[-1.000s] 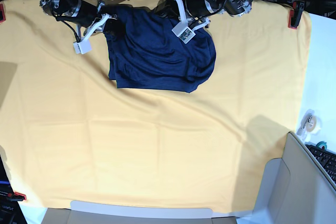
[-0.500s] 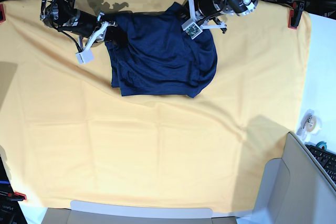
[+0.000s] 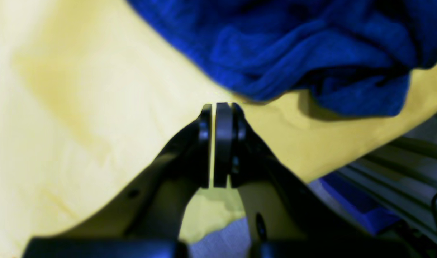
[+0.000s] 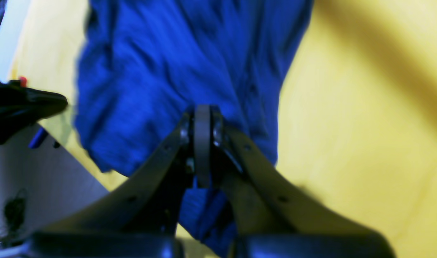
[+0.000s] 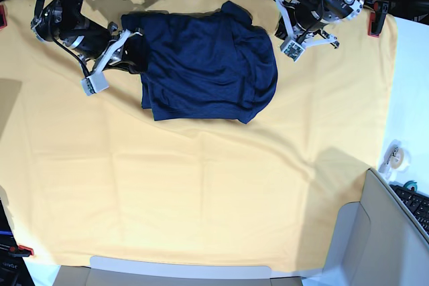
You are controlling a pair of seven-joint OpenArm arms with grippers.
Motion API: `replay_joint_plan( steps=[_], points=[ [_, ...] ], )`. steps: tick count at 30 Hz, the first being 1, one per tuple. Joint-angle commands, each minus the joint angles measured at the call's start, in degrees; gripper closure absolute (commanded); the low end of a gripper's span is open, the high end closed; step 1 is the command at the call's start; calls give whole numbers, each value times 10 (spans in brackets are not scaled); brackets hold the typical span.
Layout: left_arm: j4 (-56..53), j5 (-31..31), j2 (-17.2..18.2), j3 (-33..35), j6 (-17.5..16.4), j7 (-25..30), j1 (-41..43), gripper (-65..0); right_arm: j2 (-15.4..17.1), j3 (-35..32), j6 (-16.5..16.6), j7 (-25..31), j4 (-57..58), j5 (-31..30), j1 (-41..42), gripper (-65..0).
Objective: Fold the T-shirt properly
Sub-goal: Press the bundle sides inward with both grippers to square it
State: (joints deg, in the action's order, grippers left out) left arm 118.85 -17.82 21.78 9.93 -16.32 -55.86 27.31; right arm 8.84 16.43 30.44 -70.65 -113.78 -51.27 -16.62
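Left gripper (image 3: 214,107): jaws together, clamped on nothing; it hangs over bare cloth just off the shirt's bunched edge, near the far right corner of the table.
Right gripper (image 4: 202,109): jaws together, and no fabric can be made out between the tips; in the base view it sits at the shirt's left edge, near the far left corner.
T-shirt (image 5: 208,65): one dark navy garment, lying as a rough, wrinkled bundle at the middle of the far edge, on the yellow-orange cloth (image 5: 201,192).
Change: a second ago the left gripper stood over the shirt's upper right part; now it has drawn off to the right and clear of it. The right arm has drawn back to the left. The shirt's top edge has spread toward the far edge, with a small peak standing up.
Meaning: a fold looks just laid and let go, yet the outline is uneven, so the folding seems unfinished.
Count: two grippers, one shirt, one cloth, red clamps (image 5: 375,18) at the cloth's edges (number unclear), one tape roll (image 5: 395,155) at the right edge.
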Motion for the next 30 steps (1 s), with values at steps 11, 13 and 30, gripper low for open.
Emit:
replay_joint_plan(
  steps=[11,13,30],
  points=[
    [4,-218,-33,-72,0,50,-98,0,-78,4,1,35,-5,45,63,0],
    [-2,-220,-64,-70,0,32,-128,0,-92,3,0,45,7,91,86,0],
    [-243,-207,-124,2,4,36,-239,0,-130,2,0,51,126,292,172,0]
  ],
)
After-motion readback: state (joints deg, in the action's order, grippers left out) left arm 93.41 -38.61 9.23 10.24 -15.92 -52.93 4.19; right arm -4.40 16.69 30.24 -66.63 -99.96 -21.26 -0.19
